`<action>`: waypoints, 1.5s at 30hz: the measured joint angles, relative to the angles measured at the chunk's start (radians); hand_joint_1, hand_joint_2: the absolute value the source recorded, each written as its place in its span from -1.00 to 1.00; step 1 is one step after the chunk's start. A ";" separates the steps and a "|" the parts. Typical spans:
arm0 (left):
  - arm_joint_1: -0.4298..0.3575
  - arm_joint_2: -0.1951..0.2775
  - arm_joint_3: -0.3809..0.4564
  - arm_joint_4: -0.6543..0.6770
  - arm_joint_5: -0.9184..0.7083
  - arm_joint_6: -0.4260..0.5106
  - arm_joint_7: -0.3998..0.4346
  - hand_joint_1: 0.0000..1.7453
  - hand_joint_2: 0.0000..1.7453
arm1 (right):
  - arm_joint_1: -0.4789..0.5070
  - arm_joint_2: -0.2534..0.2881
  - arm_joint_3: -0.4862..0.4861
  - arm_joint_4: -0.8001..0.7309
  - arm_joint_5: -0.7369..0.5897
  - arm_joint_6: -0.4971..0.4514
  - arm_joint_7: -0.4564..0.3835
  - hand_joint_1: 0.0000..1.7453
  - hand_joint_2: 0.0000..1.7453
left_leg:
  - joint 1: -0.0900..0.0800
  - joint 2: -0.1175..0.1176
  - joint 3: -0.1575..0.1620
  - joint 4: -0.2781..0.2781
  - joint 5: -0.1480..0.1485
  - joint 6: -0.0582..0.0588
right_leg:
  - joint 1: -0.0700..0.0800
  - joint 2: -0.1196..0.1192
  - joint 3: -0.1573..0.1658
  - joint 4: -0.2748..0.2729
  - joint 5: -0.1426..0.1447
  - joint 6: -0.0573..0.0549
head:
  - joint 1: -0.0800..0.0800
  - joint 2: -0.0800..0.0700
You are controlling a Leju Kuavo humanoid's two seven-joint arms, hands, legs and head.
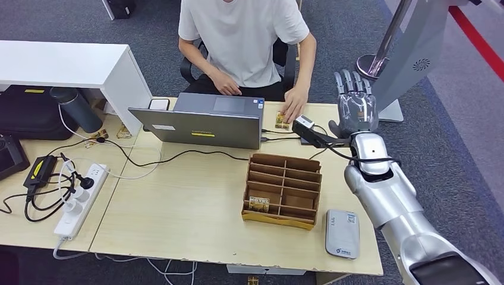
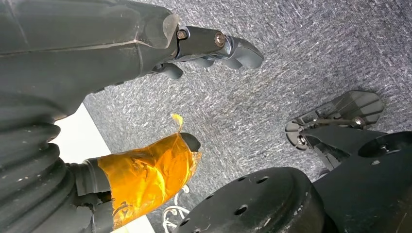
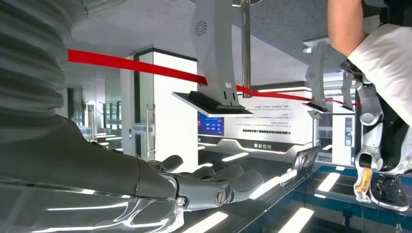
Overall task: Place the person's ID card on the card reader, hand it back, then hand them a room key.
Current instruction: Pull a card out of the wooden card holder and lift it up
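A person in a white T-shirt [image 1: 241, 35] sits behind the desk and presses a small yellowish ID card [image 1: 282, 120] onto the table with one hand [image 1: 294, 107]. My right hand [image 1: 355, 107] is raised just right of that card, fingers stretched upward and holding nothing; the right wrist view shows its fingers [image 3: 214, 182] extended and bare. The grey-white card reader [image 1: 342, 233] lies at the table's front right. A cardboard organizer [image 1: 282, 190] holds a room key card [image 1: 259, 203] in a front slot. My left hand [image 2: 160, 121] hangs over the carpet, fingers apart, holding nothing.
An open laptop [image 1: 202, 122] stands in front of the person. A small black-and-white camera is held on a bracket from my right wrist. A power strip [image 1: 80, 202] and chargers lie at the left, by a white shelf [image 1: 71, 65]. A grey stand [image 1: 410, 53] rises at the right.
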State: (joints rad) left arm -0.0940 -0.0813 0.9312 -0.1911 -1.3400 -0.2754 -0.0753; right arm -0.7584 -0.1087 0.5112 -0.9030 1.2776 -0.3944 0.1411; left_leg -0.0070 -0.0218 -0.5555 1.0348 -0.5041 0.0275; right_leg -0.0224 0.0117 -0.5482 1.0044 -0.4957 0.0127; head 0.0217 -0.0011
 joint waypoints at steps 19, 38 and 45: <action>0.057 0.000 0.000 0.000 0.041 0.019 -0.036 -1.00 1.00 | 0.572 -0.187 -0.116 -0.717 0.001 -0.182 -0.134 -1.00 1.00 | 0.000 -0.006 -0.002 0.000 -0.005 0.001 | 0.000 -0.006 0.000 -0.002 -0.005 0.002 | 0.000 0.000; 0.068 0.000 0.025 0.000 0.092 0.018 -0.027 -1.00 1.00 | 1.056 -0.357 -0.148 -1.153 0.114 -0.289 -0.137 -1.00 1.00 | 0.000 -0.005 -0.001 0.000 -0.005 0.001 | 0.000 -0.005 0.001 -0.002 -0.005 0.002 | 0.000 0.000; 0.070 0.000 0.030 0.000 0.093 0.015 -0.023 -1.00 1.00 | 1.080 -0.397 -0.118 -1.169 0.093 -0.255 -0.095 -1.00 1.00 | 0.000 -0.005 -0.001 0.000 -0.005 0.001 | 0.000 -0.005 0.002 -0.002 -0.005 0.002 | 0.000 0.000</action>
State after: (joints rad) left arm -0.0237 -0.0808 0.9609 -0.1911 -1.2474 -0.2608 -0.0984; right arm 0.3218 -0.5058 0.3936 -2.0724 1.3705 -0.6493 0.0462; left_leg -0.0073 -0.0266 -0.5562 1.0346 -0.5091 0.0287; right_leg -0.0225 0.0065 -0.5466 1.0023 -0.5007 0.0149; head 0.0216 -0.0011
